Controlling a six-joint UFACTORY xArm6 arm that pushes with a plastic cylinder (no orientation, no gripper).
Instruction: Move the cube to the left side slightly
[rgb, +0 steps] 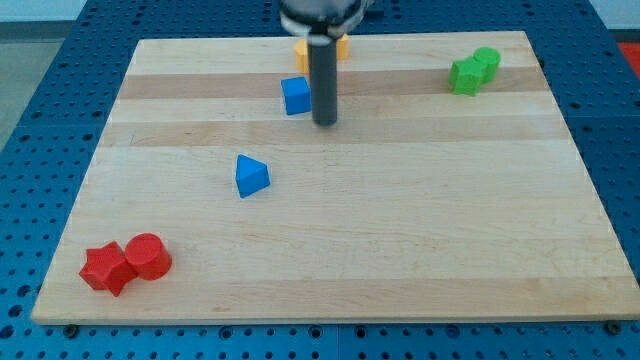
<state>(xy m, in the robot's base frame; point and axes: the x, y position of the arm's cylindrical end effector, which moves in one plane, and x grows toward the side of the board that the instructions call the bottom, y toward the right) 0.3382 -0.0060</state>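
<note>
A blue cube (295, 95) sits near the view's top, a little left of centre, on the wooden board (400, 220). My tip (325, 123) is just to the cube's right and slightly below it, close to or touching its right side. The rod rises from there to the view's top edge and partly hides a yellow-orange block (302, 50) behind it.
A blue triangular block (251, 176) lies below and left of the cube. A red star-shaped block (105, 268) and a red cylinder (148, 256) sit at the bottom left. Two green blocks (474, 71) touch each other at the top right.
</note>
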